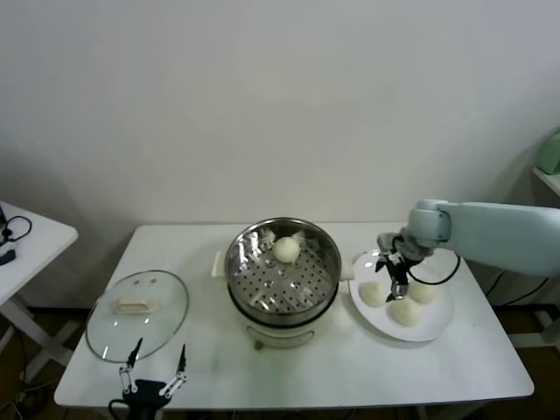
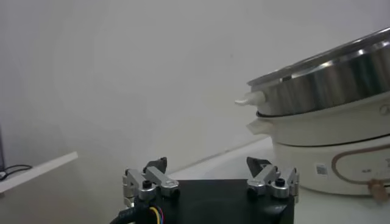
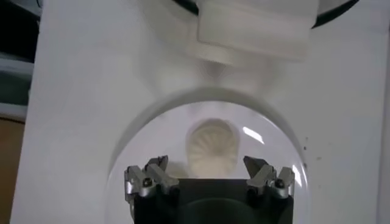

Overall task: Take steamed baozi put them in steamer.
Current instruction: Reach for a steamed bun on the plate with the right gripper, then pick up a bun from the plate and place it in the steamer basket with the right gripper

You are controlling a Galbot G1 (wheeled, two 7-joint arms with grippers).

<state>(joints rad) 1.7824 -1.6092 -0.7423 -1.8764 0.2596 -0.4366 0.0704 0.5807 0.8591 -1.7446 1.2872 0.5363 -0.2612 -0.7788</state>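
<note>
Jaws wide apart, holding nothing, on both grippers: right gripper (image 1: 395, 273) over the white plate (image 1: 437, 328), left gripper (image 1: 155, 374) parked at the table's near-left edge. White table (image 1: 350, 367), plain white wall behind. Three buns (image 1: 406, 311) on the plate; one (image 3: 211, 147) directly below the right jaws. One bun (image 1: 286, 249) in the steamer (image 1: 283, 271), centre. Glass lid (image 1: 137, 313) left.

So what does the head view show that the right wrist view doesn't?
Only the head view shows the steamer's perforated tray with one baozi in it, the glass lid on the table, the left pincer parked open at the near table edge, and three baozi on the plate. Only the right wrist view shows the pleated top of the baozi right under the open right pincer. Both show the plate, the white table and the steamer's side handle.
</note>
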